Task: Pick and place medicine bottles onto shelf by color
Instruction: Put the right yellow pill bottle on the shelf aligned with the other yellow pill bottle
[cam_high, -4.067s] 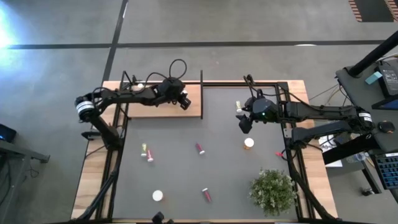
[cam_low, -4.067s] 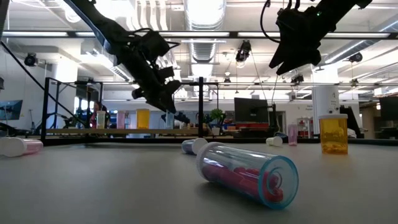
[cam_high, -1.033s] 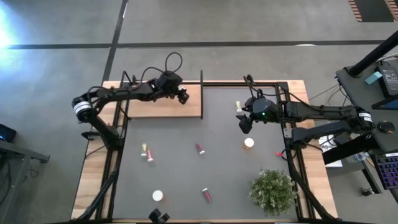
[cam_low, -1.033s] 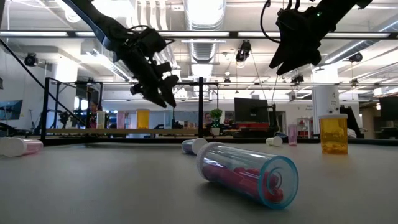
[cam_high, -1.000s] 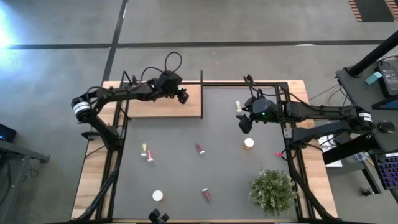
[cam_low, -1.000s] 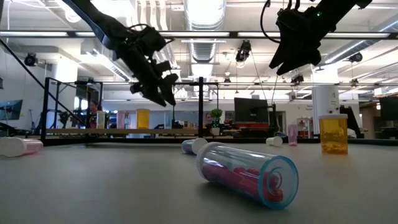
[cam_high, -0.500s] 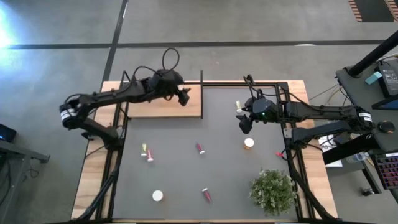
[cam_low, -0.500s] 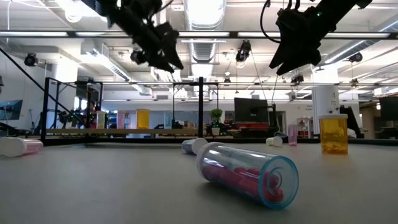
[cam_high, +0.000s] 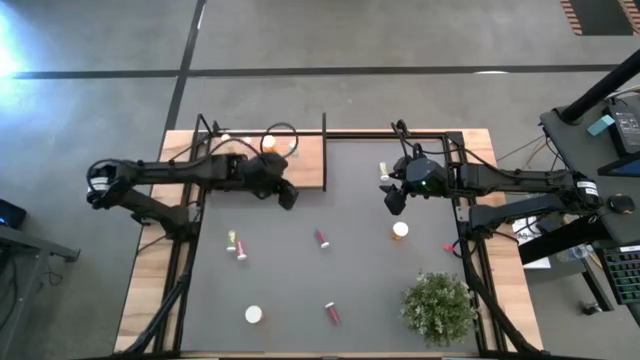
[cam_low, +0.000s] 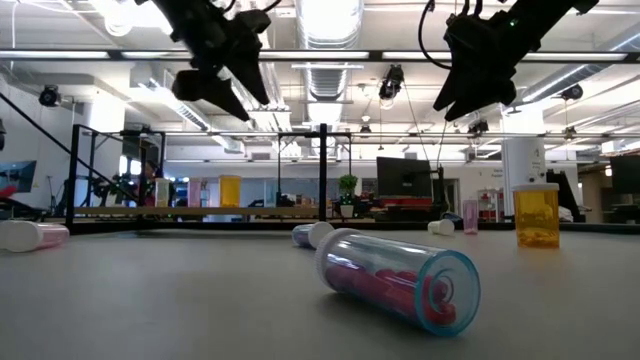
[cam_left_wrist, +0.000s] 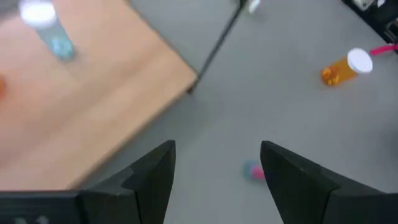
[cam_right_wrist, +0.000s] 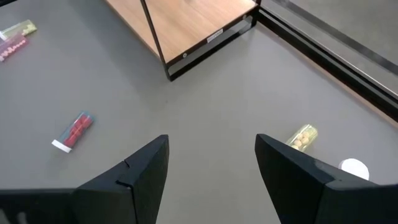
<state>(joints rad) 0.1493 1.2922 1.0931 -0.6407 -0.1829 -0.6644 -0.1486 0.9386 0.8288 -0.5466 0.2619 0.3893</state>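
The light-wood shelf (cam_high: 300, 170) lies at the table's far left, and an orange bottle (cam_high: 268, 143) stands on it. My left gripper (cam_high: 287, 195) hangs open and empty high over the table, just off the shelf's near right corner (cam_left_wrist: 186, 81). Below it lies a pink bottle (cam_left_wrist: 252, 170). My right gripper (cam_high: 393, 200) hangs open and empty at the far right. A yellow-green bottle (cam_right_wrist: 301, 137) lies beside it, and an orange bottle (cam_high: 400, 230) stands nearer. Other pink bottles (cam_high: 321, 238) (cam_low: 400, 280) lie on their sides mid-table.
A yellow-green and a pink bottle (cam_high: 236, 244) lie at the left. A white-capped bottle (cam_high: 253, 314) stands near the front edge. A bushy plant (cam_high: 438, 305) fills the near right corner. A thin black post (cam_low: 322, 175) rises at the shelf's right end.
My left gripper has risen from over the shelf and swung toward the table's near edge, off the shelf's near right corner, opening wider. The orange bottle on the shelf now shows from above.
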